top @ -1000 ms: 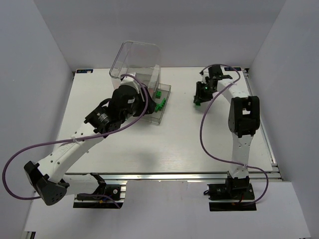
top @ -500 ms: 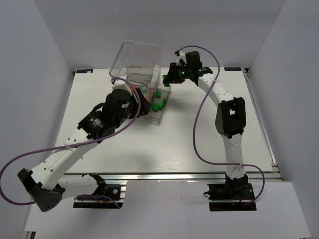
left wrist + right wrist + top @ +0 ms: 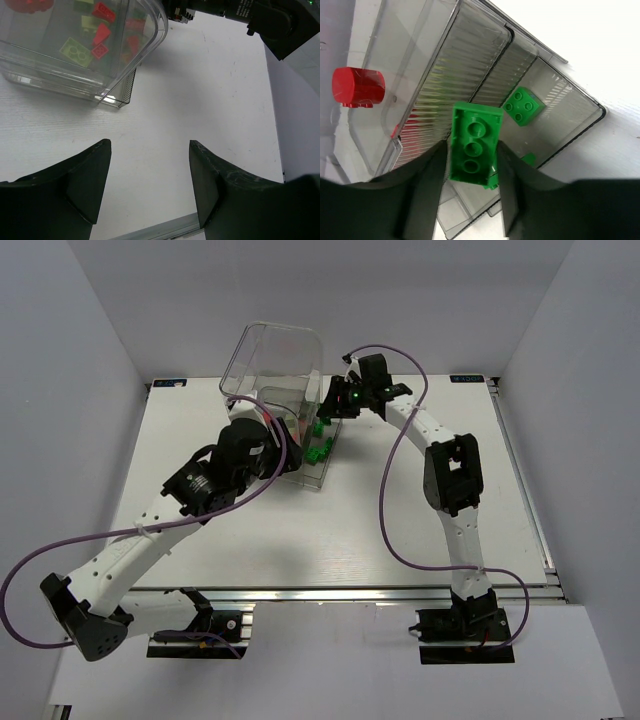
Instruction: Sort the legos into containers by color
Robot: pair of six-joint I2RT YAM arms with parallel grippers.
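The clear plastic box (image 3: 272,365) stands at the table's back middle, its bottom drawer (image 3: 322,478) pulled out with several green bricks (image 3: 320,448) in it. My right gripper (image 3: 332,405) hovers over that drawer, shut on a green brick (image 3: 474,145) whose hollow underside faces the camera. Below it in the drawer (image 3: 570,107) lies a green square brick (image 3: 523,106). My left gripper (image 3: 150,152) is open and empty over bare table, just in front of the box (image 3: 115,75). Red bricks (image 3: 101,34) and yellow-green bricks (image 3: 76,50) show through the box wall.
A red round piece (image 3: 358,87) sits on the box's side. My right arm (image 3: 270,17) reaches in above the box's far corner. The table's metal front rail (image 3: 165,229) runs below my left fingers. White walls close the table on three sides.
My right arm has swung from the table's far right to over the pulled-out drawer, carrying the green brick. My left arm has shifted slightly beside the box.
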